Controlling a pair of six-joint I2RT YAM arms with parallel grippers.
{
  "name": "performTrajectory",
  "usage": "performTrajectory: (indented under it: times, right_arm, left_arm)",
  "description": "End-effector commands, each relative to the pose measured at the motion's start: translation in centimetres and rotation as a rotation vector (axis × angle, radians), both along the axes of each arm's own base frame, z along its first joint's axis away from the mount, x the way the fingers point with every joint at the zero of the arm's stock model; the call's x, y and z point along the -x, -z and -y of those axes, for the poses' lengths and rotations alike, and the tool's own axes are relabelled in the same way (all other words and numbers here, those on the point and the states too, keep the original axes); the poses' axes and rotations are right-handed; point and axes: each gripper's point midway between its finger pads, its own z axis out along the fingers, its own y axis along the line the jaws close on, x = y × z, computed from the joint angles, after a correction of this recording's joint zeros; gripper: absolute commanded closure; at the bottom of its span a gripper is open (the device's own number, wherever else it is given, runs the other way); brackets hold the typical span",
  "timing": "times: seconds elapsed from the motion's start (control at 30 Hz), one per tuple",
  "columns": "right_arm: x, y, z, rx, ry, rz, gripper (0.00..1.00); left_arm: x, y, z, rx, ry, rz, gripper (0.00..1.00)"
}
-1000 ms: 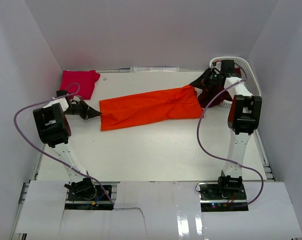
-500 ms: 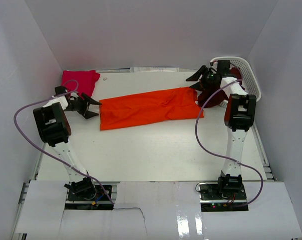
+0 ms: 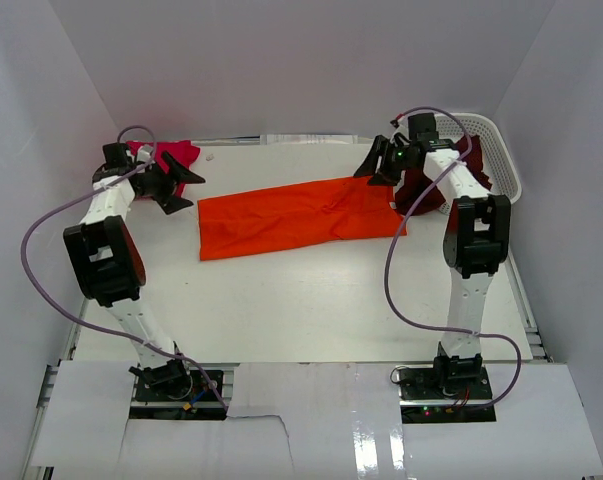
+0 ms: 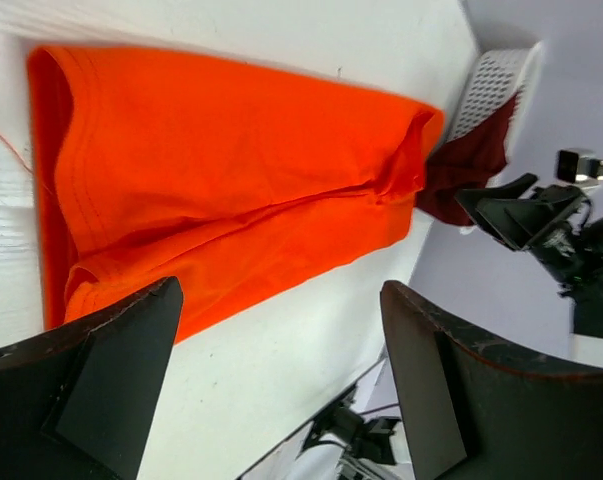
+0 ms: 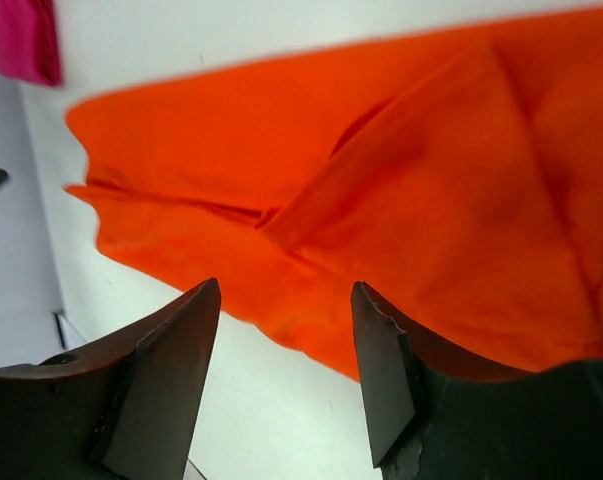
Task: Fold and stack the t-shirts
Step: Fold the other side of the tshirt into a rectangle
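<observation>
The bright orange t-shirt (image 3: 301,218) lies flat across the table as a long folded band, also seen in the left wrist view (image 4: 231,180) and the right wrist view (image 5: 381,170). My left gripper (image 3: 188,190) (image 4: 281,300) hovers open and empty just off the band's left end. Above its right end my right gripper (image 3: 374,170) (image 5: 286,295) is open too, holding nothing. The magenta-pink t-shirt (image 3: 176,153) (image 5: 21,40) lies folded at the back left, partly hidden by my left arm. The dark maroon t-shirt (image 3: 421,190) (image 4: 471,165) hangs over the basket's side.
A white lattice basket (image 3: 496,150) (image 4: 491,80) stands at the back right against the wall. White enclosure walls close in the table on the left, back and right. Purple cables loop out from both arms over the table's sides.
Both grippers have gone from shut to open, letting go of the orange t-shirt's two ends. The left one has drawn up and back toward the rear wall. The shirt has settled flat.
</observation>
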Motion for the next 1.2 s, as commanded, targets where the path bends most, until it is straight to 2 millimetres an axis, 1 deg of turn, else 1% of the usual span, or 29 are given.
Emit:
performTrajectory:
  times: [0.0, 0.03, 0.07, 0.1, 0.13, 0.17, 0.2, 0.23, 0.27, 0.33, 0.4, 0.5, 0.6, 0.8, 0.9, 0.97, 1.07, 1.17]
  right_arm:
    - [3.5, 2.8, 0.4, 0.195, -0.055, -0.042, 0.39]
    - [3.7, 3.2, 0.4, 0.217, -0.057, -0.048, 0.39]
    - [3.8, 3.8, 0.8, 0.256, -0.054, -0.050, 0.40]
    - [4.3, 4.2, 1.0, 0.276, -0.057, -0.069, 0.43]
    - [4.4, 4.6, 1.2, 0.292, -0.052, -0.078, 0.46]
    - [4.6, 4.9, 1.6, 0.314, -0.046, -0.084, 0.48]
    - [4.8, 5.2, 1.7, 0.321, -0.046, -0.095, 0.57]
    - [4.9, 5.4, 1.9, 0.332, -0.040, -0.099, 0.64]
    - [5.0, 5.5, 2.1, 0.341, -0.034, -0.102, 0.77]
    - [5.3, 6.1, 2.4, 0.357, -0.028, -0.116, 0.85]
    - [5.5, 6.9, 2.6, 0.368, -0.025, -0.136, 0.91]
    - [5.6, 7.9, 2.7, 0.378, -0.024, -0.159, 0.92]
    - [6.2, 9.5, 3.3, 0.414, -0.022, -0.211, 0.92]
    - [7.7, 10.4, 4.6, 0.477, -0.015, -0.252, 0.92]
    - [8.1, 11.8, 5.2, 0.511, -0.008, -0.285, 0.92]
    - [8.2, 12.2, 5.5, 0.525, -0.007, -0.306, 0.92]
    - [8.4, 13.0, 6.3, 0.572, 0.009, -0.327, 0.92]
    - [8.6, 13.3, 7.5, 0.621, 0.034, -0.341, 0.92]
  left_arm:
    - [2.0, -0.6, 4.4, -0.105, 0.133, 0.011, 0.09]
    - [3.1, 0.2, 5.5, -0.146, 0.170, -0.049, 0.09]
    - [3.1, 2.1, 5.2, -0.268, 0.181, -0.088, 0.09]
    - [3.5, 2.3, 7.6, -0.311, 0.241, -0.094, 0.10]
    - [4.0, 2.7, 8.2, -0.330, 0.261, -0.117, 0.11]
    - [4.4, 3.2, 9.9, -0.346, 0.300, -0.122, 0.11]
    - [5.0, 3.5, 11.5, -0.346, 0.340, -0.123, 0.12]
    - [5.2, 3.6, 12.3, -0.346, 0.355, -0.125, 0.12]
    - [5.6, 3.8, 13.4, -0.339, 0.381, -0.130, 0.12]
    - [5.9, 4.1, 14.5, -0.326, 0.407, -0.139, 0.13]
    - [6.3, 4.8, 15.5, -0.317, 0.435, -0.152, 0.13]
    - [6.4, 5.6, 15.7, -0.312, 0.444, -0.167, 0.14]
    - [6.7, 7.0, 15.6, -0.312, 0.451, -0.194, 0.14]
    - [7.7, 9.3, 15.3, -0.327, 0.471, -0.248, 0.15]
    - [8.1, 10.7, 15.1, -0.334, 0.478, -0.279, 0.16]
    - [8.2, 11.8, 14.8, -0.351, 0.477, -0.301, 0.16]
    - [8.2, 13.4, 13.6, -0.401, 0.456, -0.342, 0.16]
    - [8.4, 15.3, 11.6, -0.434, 0.425, -0.403, 0.17]
